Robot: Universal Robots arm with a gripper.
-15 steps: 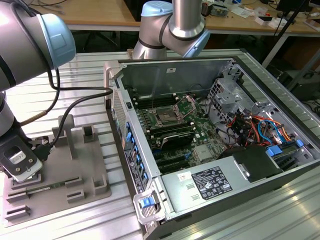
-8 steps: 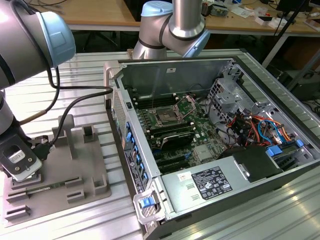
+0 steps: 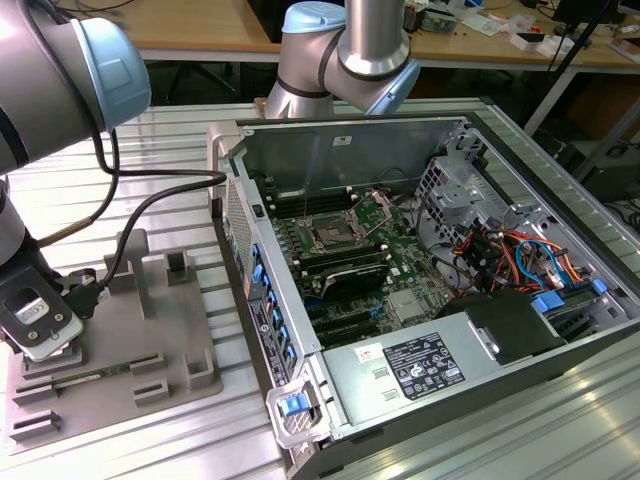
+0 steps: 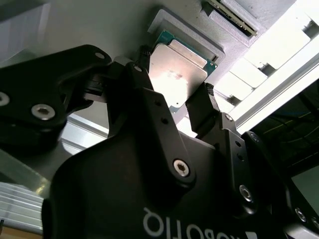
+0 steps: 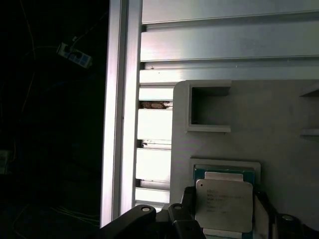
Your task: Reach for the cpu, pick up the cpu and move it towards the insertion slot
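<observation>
Reach is done: hand sits narrow on the cpu, one finger against each side edge, looks gripped. Cpu is low over its recess in the grey tray, at the exterior view's left; lift barely begun, if at all. Carry is not done: the slot is well apart, inside the open computer case. Worktop is ribbed aluminium. Wooden desks with clutter stand behind.
</observation>
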